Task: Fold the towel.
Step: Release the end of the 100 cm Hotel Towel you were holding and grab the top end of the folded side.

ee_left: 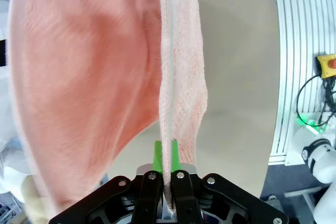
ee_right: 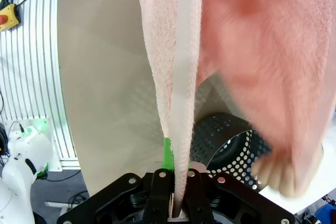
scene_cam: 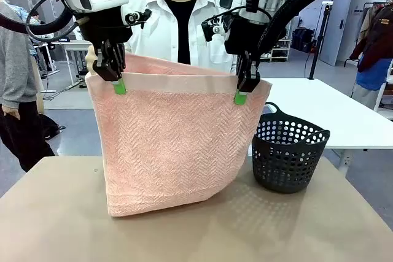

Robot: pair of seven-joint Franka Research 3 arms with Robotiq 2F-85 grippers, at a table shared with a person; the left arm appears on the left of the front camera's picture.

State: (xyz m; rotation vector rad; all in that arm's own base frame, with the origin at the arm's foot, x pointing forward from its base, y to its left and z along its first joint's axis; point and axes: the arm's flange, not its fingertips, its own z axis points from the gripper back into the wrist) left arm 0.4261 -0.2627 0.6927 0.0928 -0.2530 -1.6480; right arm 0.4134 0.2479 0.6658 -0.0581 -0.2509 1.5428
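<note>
Towel (scene_cam: pixel 175 145) hanging, 2 raised end effectors pinching

Towel (scene_cam: pixel 178 145): salmon-pink terry, herringbone weave, smooth plain band along the top edge. Hangs upright, spread broadside in the front view, with a second layer draped behind. Bottom edge hangs above the table (scene_cam: pixel 55 225) at lower left and slants up toward the right.

We see a tan table (scene_cam: pixel 55 225) with a plain matte top. On its right side a black perforated basket (scene_cam: pixel 288 154) stands upright with its handles raised. Just beside the basket, to its left, the lower edge of the towel (scene_cam: pixel 172 145) hangs above the tabletop.
</note>
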